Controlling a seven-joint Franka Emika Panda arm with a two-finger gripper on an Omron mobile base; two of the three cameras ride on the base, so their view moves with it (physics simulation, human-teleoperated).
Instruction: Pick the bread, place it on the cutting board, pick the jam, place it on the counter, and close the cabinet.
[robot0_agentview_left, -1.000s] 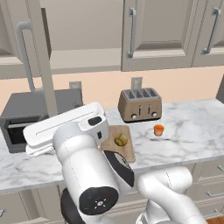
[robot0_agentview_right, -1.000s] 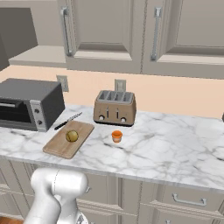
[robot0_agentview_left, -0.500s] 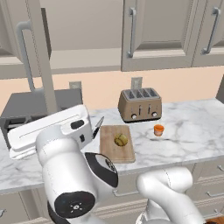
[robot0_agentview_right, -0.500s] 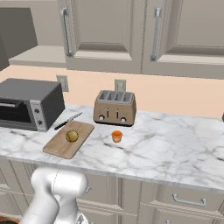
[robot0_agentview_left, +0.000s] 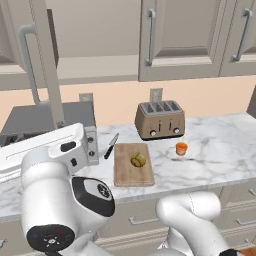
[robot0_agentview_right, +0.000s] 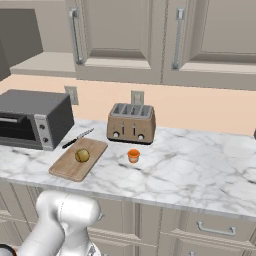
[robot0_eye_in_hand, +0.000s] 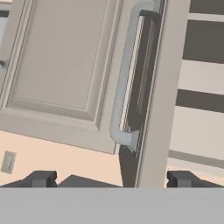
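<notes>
Fingertips (robot0_eye_in_hand: 43, 178) stood wide apart with nothing between them, the gripper (robot0_eye_in_hand: 111, 179) looking straight at the cabinet (robot0_eye_in_hand: 159, 87) door's edge and its bar handle (robot0_eye_in_hand: 124, 78). That door hung ajar at the upper left (robot0_agentview_left: 47, 65), shelves showing behind it. Risk, as I judged it: a push landing on the thin edge or snagging the handle could slip off and leave it open. Below, bread (robot0_agentview_left: 138, 160) sat on the board (robot0_agentview_left: 131, 175), jam (robot0_agentview_left: 181, 148) on the marble counter (robot0_agentview_left: 220, 145) near the toaster (robot0_agentview_left: 160, 119); knife (robot0_agentview_left: 111, 146) and toaster oven (robot0_agentview_right: 32, 117) alongside.
</notes>
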